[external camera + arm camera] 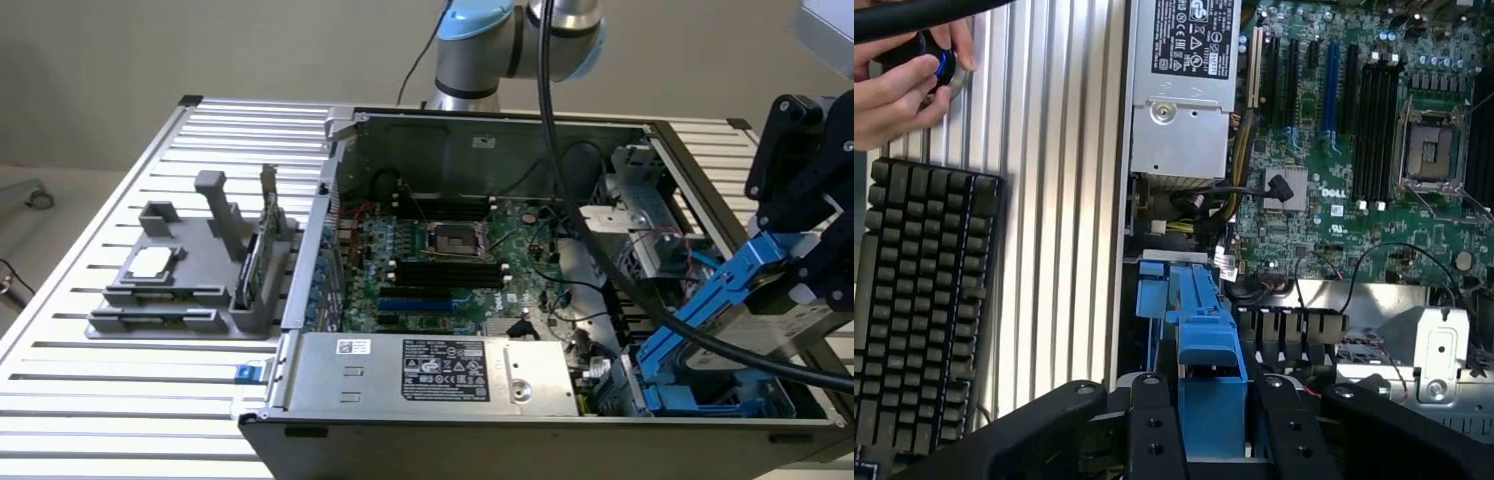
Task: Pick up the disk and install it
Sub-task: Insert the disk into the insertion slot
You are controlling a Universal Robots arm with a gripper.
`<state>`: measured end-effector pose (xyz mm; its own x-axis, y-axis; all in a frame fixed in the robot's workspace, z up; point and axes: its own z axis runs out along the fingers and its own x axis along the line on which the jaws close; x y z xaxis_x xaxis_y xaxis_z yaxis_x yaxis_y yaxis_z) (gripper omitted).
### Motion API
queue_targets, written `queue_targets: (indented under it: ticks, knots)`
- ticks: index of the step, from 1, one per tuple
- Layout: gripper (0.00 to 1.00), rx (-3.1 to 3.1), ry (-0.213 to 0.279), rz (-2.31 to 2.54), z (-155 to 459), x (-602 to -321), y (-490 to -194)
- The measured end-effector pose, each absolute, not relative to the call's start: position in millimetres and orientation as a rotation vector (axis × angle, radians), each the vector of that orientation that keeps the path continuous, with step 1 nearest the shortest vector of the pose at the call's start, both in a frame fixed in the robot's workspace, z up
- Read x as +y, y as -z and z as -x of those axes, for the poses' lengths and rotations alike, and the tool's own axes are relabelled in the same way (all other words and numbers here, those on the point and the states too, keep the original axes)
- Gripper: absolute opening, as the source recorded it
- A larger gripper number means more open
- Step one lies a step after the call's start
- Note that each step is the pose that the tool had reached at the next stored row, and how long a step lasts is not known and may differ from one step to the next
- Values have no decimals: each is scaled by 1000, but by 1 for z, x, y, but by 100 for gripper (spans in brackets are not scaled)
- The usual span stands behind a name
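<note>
While install step was under way, gripper [1216, 430] was pinching disk [1206, 345] by blue carrier, fingers [1154, 420] clamped on both sides. Disk hung tilted over drive bay [707, 395] at near corner of case [534, 428], exterior view's right; lower end close to bay's blue rails, contact unclear, not seated. Judgement: pick-up done, insertion in hand; seating called for carrier squared to rails and eased down level.

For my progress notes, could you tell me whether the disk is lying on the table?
No, the end effector holds the disk tilted over the open computer case.
</note>
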<state>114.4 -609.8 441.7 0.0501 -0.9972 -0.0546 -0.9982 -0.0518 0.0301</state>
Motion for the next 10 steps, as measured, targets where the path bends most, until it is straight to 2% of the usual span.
queue_targets:
  ticks: [10]
  knots:
    - [33, 2147, -83, 2260, -111, -610, -439]
